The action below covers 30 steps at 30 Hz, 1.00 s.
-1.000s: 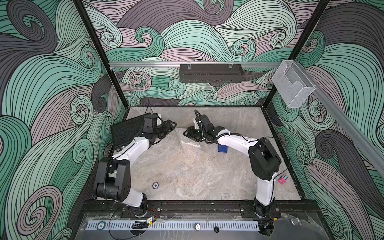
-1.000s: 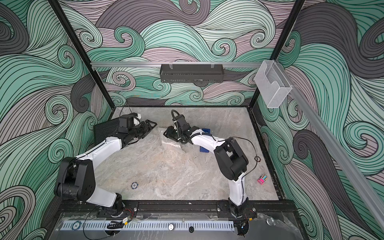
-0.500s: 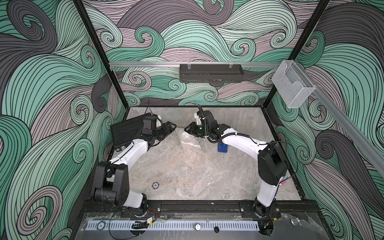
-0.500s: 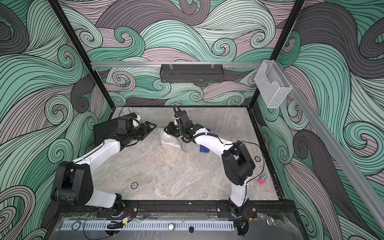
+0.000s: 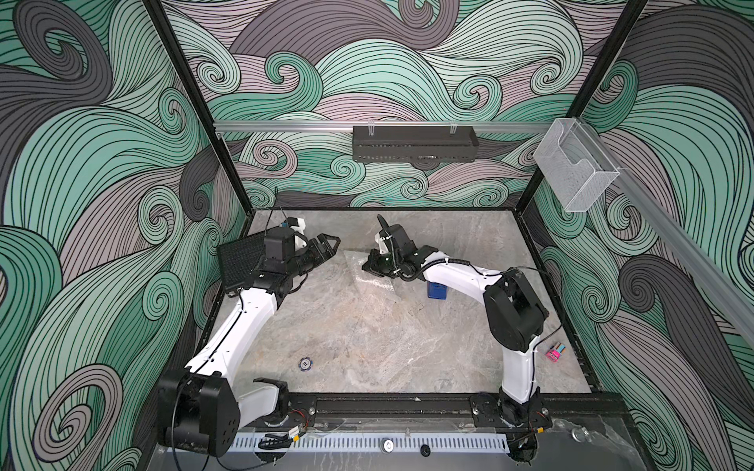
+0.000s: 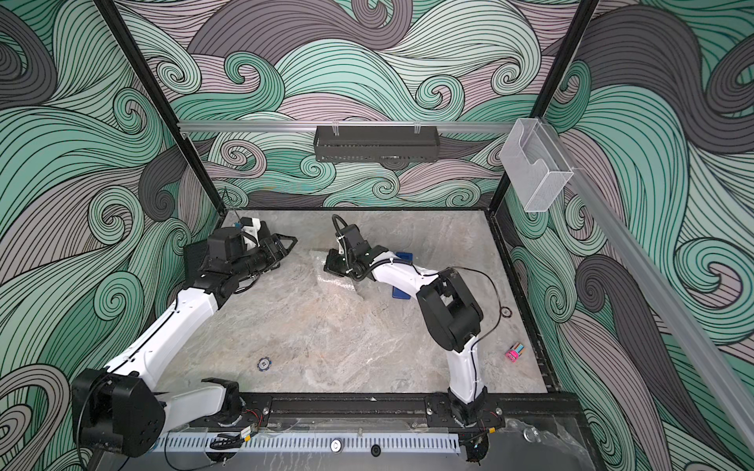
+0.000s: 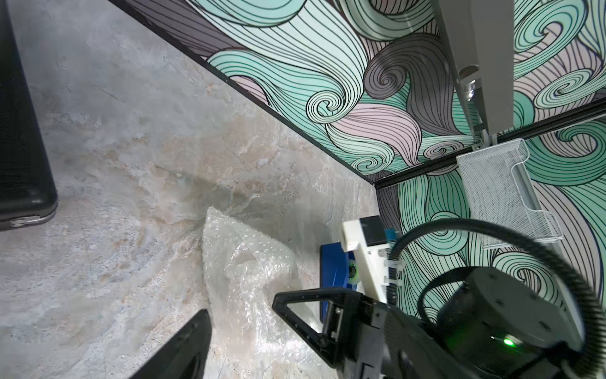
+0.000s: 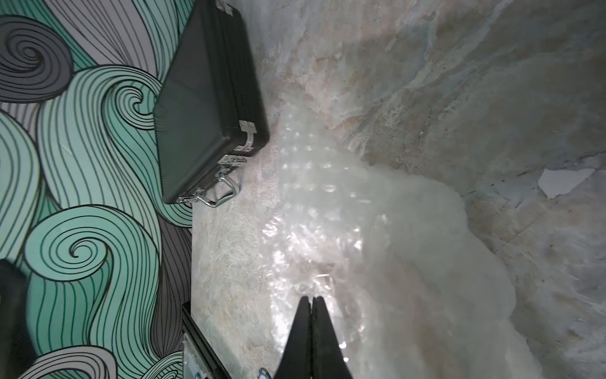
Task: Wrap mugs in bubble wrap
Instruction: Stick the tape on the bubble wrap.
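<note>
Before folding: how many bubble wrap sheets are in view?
1: bubble wrap crumpled on the far half of the table, beside the blue tape dispenser; folds may hide another.

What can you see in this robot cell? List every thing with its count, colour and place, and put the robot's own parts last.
bubble wrap: one, clear, crumpled on the table towards the back
tape dispenser: one, blue, under the right arm
case: one, black, by the left wall
poker chip: one, blue and white, front left
small block: one, mostly pink, front right
small ring: one, black, near the right edge
wire basket: one, black, back wall
holder: one, white, right wall
table: one, grey marble
left gripper: open, in the air
right gripper: shut on the bubble wrap
</note>
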Tool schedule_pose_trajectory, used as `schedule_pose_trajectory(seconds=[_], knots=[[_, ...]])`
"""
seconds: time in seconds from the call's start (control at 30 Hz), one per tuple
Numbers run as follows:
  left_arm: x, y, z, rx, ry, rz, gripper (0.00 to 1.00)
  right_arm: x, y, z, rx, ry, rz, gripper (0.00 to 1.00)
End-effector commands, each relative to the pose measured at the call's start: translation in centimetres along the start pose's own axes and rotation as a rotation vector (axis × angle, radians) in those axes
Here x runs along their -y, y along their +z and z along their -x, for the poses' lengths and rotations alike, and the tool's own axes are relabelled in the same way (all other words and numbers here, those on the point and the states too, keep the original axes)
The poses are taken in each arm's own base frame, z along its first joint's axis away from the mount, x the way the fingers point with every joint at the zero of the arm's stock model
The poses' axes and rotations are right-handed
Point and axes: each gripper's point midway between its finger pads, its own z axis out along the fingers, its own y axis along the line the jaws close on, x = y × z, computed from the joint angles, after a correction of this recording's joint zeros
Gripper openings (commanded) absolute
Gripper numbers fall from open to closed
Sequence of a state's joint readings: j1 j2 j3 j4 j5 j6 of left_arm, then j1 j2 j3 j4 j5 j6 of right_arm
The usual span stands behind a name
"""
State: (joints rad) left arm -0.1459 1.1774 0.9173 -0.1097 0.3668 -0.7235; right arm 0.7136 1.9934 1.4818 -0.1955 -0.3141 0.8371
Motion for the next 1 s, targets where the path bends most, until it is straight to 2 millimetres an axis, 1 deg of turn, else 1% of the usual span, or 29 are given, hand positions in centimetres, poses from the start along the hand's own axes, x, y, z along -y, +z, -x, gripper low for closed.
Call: schedule_pose_trajectory(seconds=[0.0,0.13,0.3,0.4,0.57,0.63,0.7,0.8,0.87,0.97], knots=[[-0.3,-1.4,0.6,0.054,0.039,0.032,0.85,0.7,0.3,-0.1,-0.004,-0.008,-0.041,0.00],[-0.7,-2.2,0.6,0.070,0.054,0.059,0.87,2.0,0.8,-0.2,-0.013,-0.006,-0.096,0.00],[-1.2,-2.7,0.3,0.065,0.054,0.072,0.87,2.0,1.3,-0.2,-0.026,-0.014,-0.108,0.00],[-1.5,-3.1,0.3,0.065,0.048,0.082,0.88,2.5,1.1,-0.3,-0.030,-0.020,-0.138,0.00],[-1.6,-4.1,0.4,0.081,0.038,0.085,0.90,3.6,1.1,-1.0,-0.059,-0.030,-0.196,0.00],[-1.8,-4.6,0.3,0.087,0.038,0.092,0.91,3.3,1.0,-0.9,-0.054,-0.034,-0.185,0.00],[-2.0,-5.0,0.2,0.088,0.036,0.101,0.91,2.2,0.5,-0.4,-0.034,-0.042,-0.146,0.00],[-2.1,-5.4,0.1,0.094,0.036,0.102,0.92,0.4,-0.9,0.5,0.002,-0.062,-0.111,0.00],[-2.2,-5.6,0.2,0.098,0.035,0.106,0.93,-0.5,-1.7,0.9,0.014,-0.069,-0.090,0.00],[-2.3,-5.7,0.2,0.101,0.030,0.109,0.93,-0.9,-2.6,0.9,0.023,-0.068,-0.080,0.00]])
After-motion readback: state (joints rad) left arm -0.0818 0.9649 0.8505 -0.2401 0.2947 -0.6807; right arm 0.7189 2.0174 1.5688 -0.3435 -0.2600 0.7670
